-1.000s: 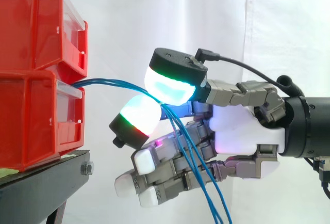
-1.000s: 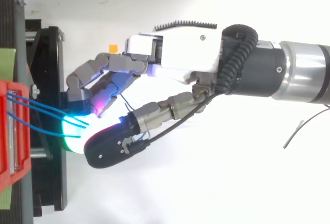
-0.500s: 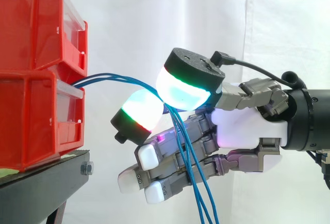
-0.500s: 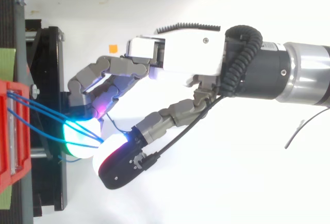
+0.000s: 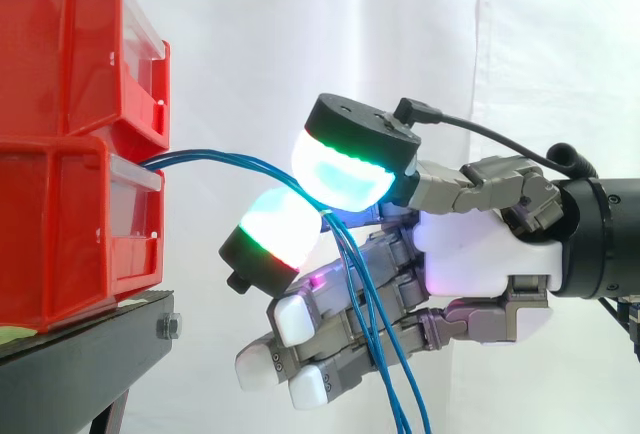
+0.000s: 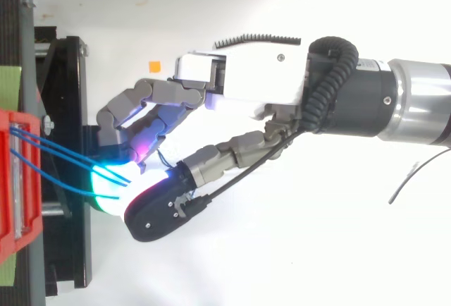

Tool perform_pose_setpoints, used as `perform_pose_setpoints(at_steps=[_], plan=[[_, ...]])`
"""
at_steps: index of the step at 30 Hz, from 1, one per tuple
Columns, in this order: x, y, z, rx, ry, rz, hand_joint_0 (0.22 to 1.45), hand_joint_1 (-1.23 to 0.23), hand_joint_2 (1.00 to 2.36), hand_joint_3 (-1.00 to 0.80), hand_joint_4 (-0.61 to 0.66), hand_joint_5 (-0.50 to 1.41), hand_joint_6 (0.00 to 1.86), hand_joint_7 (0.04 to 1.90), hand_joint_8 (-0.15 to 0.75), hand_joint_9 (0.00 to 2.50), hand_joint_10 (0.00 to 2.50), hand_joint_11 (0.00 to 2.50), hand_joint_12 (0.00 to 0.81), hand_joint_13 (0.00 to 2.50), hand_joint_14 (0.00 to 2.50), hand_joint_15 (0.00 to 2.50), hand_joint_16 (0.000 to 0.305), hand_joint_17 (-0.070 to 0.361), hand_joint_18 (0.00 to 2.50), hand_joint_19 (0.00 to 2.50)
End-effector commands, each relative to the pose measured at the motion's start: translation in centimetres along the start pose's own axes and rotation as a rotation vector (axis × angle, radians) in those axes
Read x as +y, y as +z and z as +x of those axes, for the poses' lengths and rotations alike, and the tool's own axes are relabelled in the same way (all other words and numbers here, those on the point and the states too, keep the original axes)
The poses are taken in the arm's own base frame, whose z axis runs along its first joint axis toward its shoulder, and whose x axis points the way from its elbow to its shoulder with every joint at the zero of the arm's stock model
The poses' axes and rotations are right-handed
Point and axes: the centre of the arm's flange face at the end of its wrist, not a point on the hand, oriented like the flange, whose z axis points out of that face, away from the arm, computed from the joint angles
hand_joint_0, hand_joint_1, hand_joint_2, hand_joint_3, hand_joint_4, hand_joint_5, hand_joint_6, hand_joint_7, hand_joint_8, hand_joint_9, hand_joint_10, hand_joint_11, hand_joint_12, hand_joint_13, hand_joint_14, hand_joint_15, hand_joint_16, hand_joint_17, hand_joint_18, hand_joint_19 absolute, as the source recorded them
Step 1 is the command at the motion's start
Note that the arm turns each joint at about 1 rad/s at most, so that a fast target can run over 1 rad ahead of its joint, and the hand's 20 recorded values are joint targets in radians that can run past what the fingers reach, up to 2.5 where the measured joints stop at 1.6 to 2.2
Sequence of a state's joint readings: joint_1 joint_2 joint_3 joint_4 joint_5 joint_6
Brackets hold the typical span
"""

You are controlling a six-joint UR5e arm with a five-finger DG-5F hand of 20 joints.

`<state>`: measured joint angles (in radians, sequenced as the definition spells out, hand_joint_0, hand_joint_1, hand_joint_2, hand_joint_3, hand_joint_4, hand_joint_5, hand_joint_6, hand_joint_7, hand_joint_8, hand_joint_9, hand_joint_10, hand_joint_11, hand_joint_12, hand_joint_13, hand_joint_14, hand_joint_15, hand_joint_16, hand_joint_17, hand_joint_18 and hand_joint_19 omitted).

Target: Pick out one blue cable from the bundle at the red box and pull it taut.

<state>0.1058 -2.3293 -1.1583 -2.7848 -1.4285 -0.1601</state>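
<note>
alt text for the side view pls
A robot hand at the right pinches a bundle of blue cables between glowing pads. The cables run from the lower of two stacked red bins on a black stand, then hang down across its other fingers.

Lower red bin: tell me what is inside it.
The blue cables emerge from the lower red bin at its front opening and run to the hand. Where they start inside, and anything else in there, is hidden by its walls.

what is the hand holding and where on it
The hand pinches the blue cables between its glowing pads, where they bend downward; how many are caught cannot be told.
</note>
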Motion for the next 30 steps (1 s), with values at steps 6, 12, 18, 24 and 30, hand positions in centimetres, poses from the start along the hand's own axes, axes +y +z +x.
perform_pose_setpoints(at_steps=[6,12,18,24,30], plan=[[0.01,-0.02,-0.26,-0.005,0.002,0.001,0.61,-0.67,1.02,-0.28,0.09,-0.19,0.85,1.09,0.286,0.85,0.02,0.59,0.317,0.65,0.01,0.27,0.049,0.111,0.53,0.47],[-0.03,-0.04,-0.5,-0.008,0.004,0.001,0.66,-0.8,1.03,-0.26,0.04,-0.21,0.89,1.2,0.279,0.82,0.02,0.6,0.317,0.64,0.01,0.25,0.049,0.111,0.53,0.44],[-0.16,-0.04,-0.46,-0.006,0.003,0.004,0.73,-0.87,1.0,-0.46,0.05,-0.21,0.91,1.18,0.28,0.84,0.02,0.61,0.316,0.66,0.01,0.24,0.048,0.108,0.58,0.41],[-0.04,-0.05,-0.5,-0.008,0.005,0.003,0.78,-0.88,1.0,-0.5,0.05,-0.22,0.91,1.18,0.268,0.86,0.02,0.65,0.309,0.7,0.01,0.23,0.044,0.099,0.63,0.38],[0.03,-0.02,-0.5,-0.008,0.008,0.001,0.73,-0.9,1.0,-0.5,0.11,-0.21,0.91,1.14,0.268,0.9,0.02,0.69,0.309,0.72,0.01,0.26,0.043,0.098,0.63,0.39]])
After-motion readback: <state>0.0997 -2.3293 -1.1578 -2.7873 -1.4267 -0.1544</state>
